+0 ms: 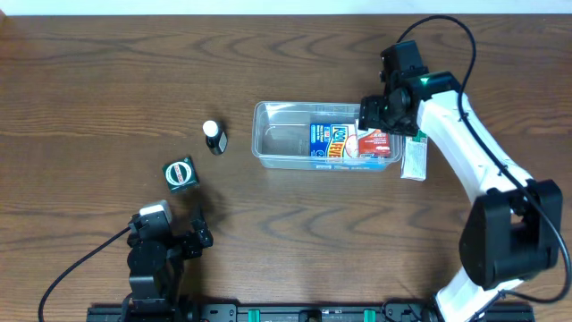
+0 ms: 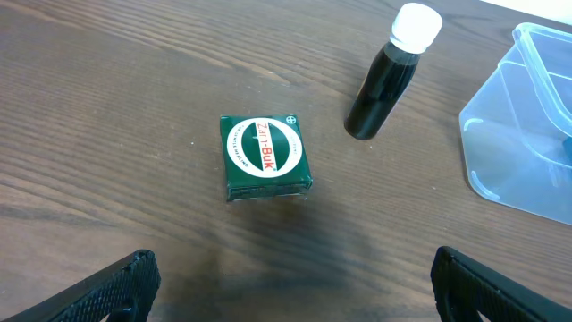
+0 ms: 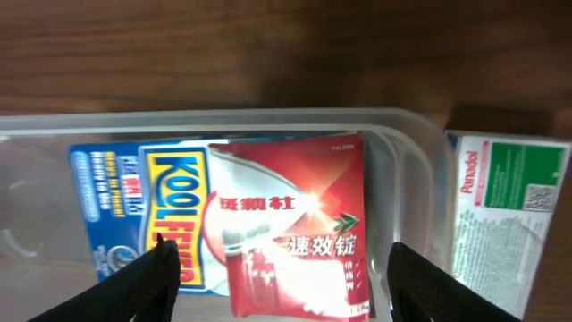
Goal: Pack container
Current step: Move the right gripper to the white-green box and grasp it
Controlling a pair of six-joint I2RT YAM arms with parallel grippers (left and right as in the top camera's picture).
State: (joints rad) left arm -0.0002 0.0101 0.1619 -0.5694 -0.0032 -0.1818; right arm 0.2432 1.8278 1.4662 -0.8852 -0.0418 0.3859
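Observation:
The clear plastic container (image 1: 279, 143) sits at the table's middle. A blue Koolfever box (image 1: 329, 140) and a red packet (image 1: 376, 144) lie inside it. My right gripper (image 1: 381, 114) hovers over the container's right end. In the right wrist view its fingers (image 3: 281, 259) are open and spread wider than the red packet (image 3: 295, 224), which lies on the blue box (image 3: 125, 197) inside the container (image 3: 223, 117). My left gripper (image 1: 170, 231) is open and empty at the front left. In the left wrist view its fingers (image 2: 290, 268) are apart, short of a green box (image 2: 265, 156).
The green box (image 1: 180, 172) and a black bottle with a white cap (image 1: 214, 137) lie left of the container; the bottle (image 2: 384, 85) and the container's corner (image 2: 523, 134) show in the left wrist view. A white and green Panadol box (image 1: 414, 157) lies outside the container's right wall (image 3: 505, 206).

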